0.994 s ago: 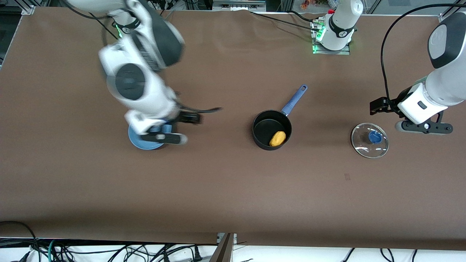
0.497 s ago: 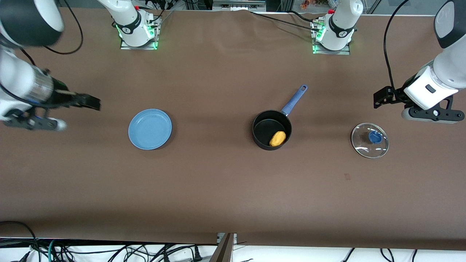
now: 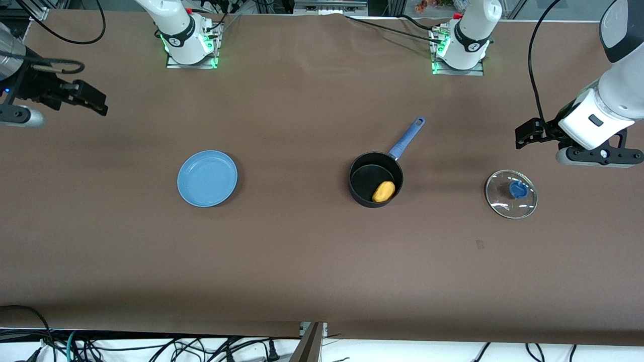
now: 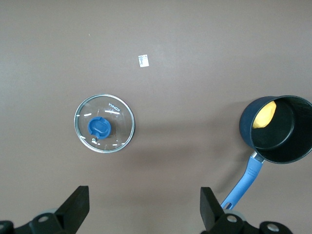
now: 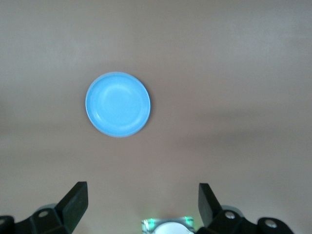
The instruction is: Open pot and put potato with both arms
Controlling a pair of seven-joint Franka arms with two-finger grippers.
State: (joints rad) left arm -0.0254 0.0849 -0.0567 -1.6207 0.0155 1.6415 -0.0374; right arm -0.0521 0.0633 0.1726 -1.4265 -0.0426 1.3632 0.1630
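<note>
1. Pot: small black saucepan, mid-table, open. Its long blue handle points away from the front camera, toward the left arm's base. Judged rigid and moderately light; the handle is the natural hold, the rim a second choice.
2. Potato: yellow-orange, lumpy, lying inside the pot against the wall nearer the front camera. Judged firm, light and apt to roll; best pinched across its short axis.
3. Lid: glass, with a blue knob, flat on the table toward the left arm's end, well apart from the pot. Judged fragile and slippery at the rim; hold it by the knob.
4. Plate: flat, blue, bare, toward the right arm's end.
5. Left gripper: fingers spread, holding nothing, raised over bare table near the lid.
6. Right gripper: fingers spread, empty, raised over the table's right-arm end, well apart from the plate.
7. Status, as judged: lid off, potato in; task looks complete.
</note>
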